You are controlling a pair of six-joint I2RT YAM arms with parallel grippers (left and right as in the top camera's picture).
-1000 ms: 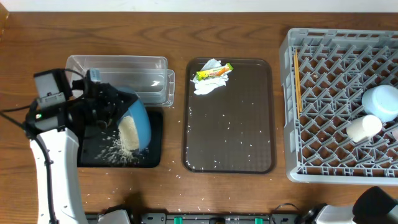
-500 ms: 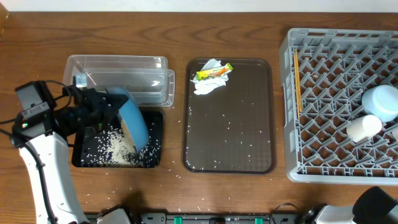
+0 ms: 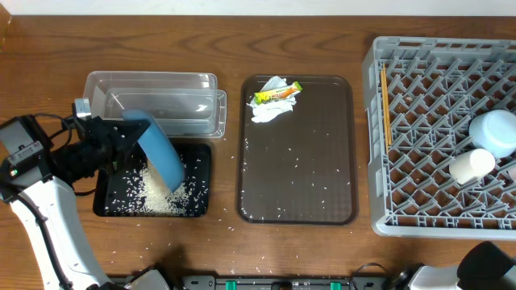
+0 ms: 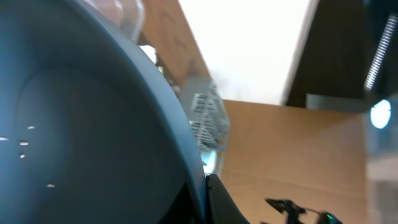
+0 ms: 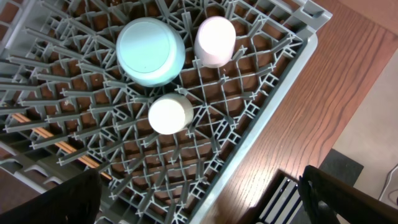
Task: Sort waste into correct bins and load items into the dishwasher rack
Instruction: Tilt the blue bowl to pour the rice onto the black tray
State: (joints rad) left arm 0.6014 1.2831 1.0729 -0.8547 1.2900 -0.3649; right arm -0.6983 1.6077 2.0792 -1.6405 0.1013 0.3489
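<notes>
Brown tray (image 3: 322, 161) ctr open — tissue (image 3: 270, 111) & wrapper (image 3: 276, 93) block far end.

Two bowls, two cups, three trays and tubs, one rack.
Left: one big blue bowl (image 3: 161, 157), one clear plastic tub (image 3: 185, 89), one black tray (image 3: 199, 157), and white rice grains (image 3: 149, 193), too many to count. Middle: one brown tray (image 3: 314, 185), one crumpled white tissue (image 3: 270, 111), one yellow-green wrapper (image 3: 278, 94). Right: one grey plastic rack (image 3: 435, 226), one small light-blue bowl (image 3: 493, 131), two small white cups (image 5: 169, 114).

The left arm (image 3: 58, 225) has a long white part, black joints (image 3: 81, 157), a grey box (image 3: 22, 142) and thin black cables (image 3: 50, 122). The right arm (image 3: 489, 259) looks black and white.
</notes>
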